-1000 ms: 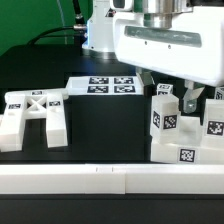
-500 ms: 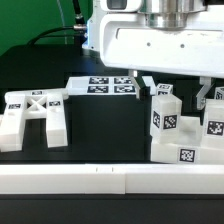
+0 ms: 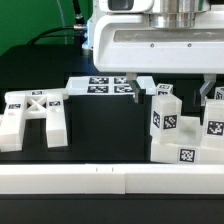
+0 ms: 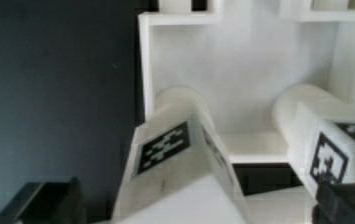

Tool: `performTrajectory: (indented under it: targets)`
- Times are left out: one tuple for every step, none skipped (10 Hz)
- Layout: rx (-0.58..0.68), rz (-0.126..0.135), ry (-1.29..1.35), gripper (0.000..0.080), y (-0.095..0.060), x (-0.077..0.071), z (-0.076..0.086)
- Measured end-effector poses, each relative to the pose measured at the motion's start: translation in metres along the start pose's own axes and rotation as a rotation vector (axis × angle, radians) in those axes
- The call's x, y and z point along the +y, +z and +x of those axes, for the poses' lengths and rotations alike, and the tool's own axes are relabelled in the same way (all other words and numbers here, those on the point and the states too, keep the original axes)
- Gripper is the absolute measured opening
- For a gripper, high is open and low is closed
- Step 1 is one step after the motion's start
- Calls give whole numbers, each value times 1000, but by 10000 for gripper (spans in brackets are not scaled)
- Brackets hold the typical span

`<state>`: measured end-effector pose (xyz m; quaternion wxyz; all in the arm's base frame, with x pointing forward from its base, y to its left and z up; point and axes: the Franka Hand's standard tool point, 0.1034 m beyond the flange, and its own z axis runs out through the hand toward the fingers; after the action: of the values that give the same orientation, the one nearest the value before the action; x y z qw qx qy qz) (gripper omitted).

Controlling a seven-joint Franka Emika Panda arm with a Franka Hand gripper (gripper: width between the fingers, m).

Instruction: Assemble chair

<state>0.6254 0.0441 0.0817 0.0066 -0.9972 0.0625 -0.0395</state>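
Note:
The chair parts are matte white with black-and-white tags. An X-braced frame lies at the exterior view's left. A cluster of chunky parts stands at the right, with an upright tagged leg in front. My gripper hangs just above this cluster. It is open, with one finger on each side of the leg's top. In the wrist view the gripper has its dark fingertips wide apart. The tagged leg sits between them, untouched, and a second tagged part is beside it.
The marker board lies flat behind the parts, near the middle. A long white rail runs along the front edge of the black table. The robot's large white body fills the upper right.
The fingers have spread wider apart around the upright leg's top. The gripper body has turned a long way in place. The parts have not moved.

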Motion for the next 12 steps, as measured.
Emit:
performTrajectory:
  targets:
    - [0, -8, -64, 649, 0, 1, 0]
    - [0, -9, -130, 649, 0, 3, 0]
    - [0, -9, -167, 649, 0, 6, 1]
    - [-1, -9, -193, 525, 0, 6, 1]
    - [-1, -9, -184, 369, 0, 6, 1]
    - [0, -8, -174, 369, 0, 6, 1]
    - [0, -9, -160, 285, 0, 6, 1]
    - [0, -9, -160, 286, 0, 6, 1]
    - [0, -7, -131, 286, 0, 6, 1]
    - [0, -6, -29, 286, 0, 5, 1]
    - [0, -6, 39, 286, 0, 5, 1]
    - [1, -4, 132, 286, 0, 5, 1]
